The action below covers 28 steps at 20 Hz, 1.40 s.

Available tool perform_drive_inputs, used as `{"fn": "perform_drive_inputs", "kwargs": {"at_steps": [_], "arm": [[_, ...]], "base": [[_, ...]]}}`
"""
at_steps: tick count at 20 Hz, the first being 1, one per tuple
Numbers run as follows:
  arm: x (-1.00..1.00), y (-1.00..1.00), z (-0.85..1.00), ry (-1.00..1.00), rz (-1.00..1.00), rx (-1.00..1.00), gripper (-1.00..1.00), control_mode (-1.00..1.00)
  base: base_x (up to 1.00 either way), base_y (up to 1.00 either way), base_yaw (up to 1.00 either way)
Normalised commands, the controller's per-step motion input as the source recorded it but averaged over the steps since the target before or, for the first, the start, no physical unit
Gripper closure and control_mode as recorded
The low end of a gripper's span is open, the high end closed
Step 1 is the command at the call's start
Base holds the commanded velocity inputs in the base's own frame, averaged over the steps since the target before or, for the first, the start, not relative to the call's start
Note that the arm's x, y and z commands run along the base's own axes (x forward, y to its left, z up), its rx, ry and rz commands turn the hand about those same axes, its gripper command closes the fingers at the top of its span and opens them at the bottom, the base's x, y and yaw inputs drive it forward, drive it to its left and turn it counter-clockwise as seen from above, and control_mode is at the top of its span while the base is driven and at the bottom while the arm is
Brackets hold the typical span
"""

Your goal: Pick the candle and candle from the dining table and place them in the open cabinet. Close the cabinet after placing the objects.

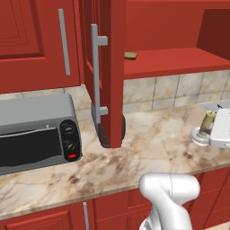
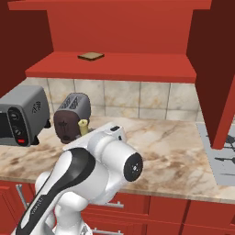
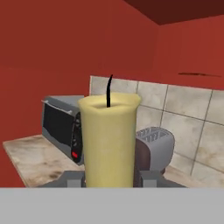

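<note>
Between the two dark fingers [image 3: 148, 178] of the gripper [image 3: 109, 179] stands a candle [image 3: 109, 142], pale yellow with a thin black wick. The fingers sit tight against its sides, one on each side, so the gripper is squeezed onto the candle and holds it upright. In the left base view the candle [image 1: 207, 122] sits on a clear round dish [image 1: 198, 134], just over the marbled counter [image 1: 152, 143] and near its right end.

The cabinet [image 2: 114, 69] above is open. Its red shelf [image 1: 175, 60] has a flat brown slab [image 2: 91, 56] lying near the back, and lots of bare shelf on either side of it. One open door [image 1: 112, 72] with a long grey handle [image 1: 95, 76] hangs down to the left of the candle. The other open door [image 2: 215, 69] sticks out on the right.

On the counter are a grey toaster oven [image 1: 38, 134] and a dark toaster [image 2: 71, 117], both to the left of the candle. The counter to the right of the toaster is bare up to a grey area with dark items on it
</note>
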Motion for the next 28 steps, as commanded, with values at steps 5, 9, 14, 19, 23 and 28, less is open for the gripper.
{"fn": "perform_drive_inputs", "kwargs": {"at_steps": [5, 9, 14, 19, 23, 28], "arm": [[-0.05, -0.04, 0.14, 0.00, -0.03, -0.05, 1.00, -1.00], [-0.09, -0.04, 0.18, 0.00, -0.02, -0.01, 1.00, -1.00], [-0.09, -0.01, 0.21, 0.00, -0.02, 0.00, 1.00, -1.00], [-0.05, 0.00, 0.21, 0.00, -0.02, 0.00, 1.00, -1.00], [-0.02, 0.00, 0.20, 0.00, -0.02, 0.00, 1.00, -1.00], [0.00, 0.00, 0.19, 0.00, -0.02, 0.00, 1.00, -1.00]], "base": [[0.00, 0.00, 0.00], [0.00, 0.00, 0.00], [0.00, 0.00, 0.00], [0.00, 0.00, 0.00], [0.00, 0.00, 0.00], [0.00, 0.00, 0.00]]}}
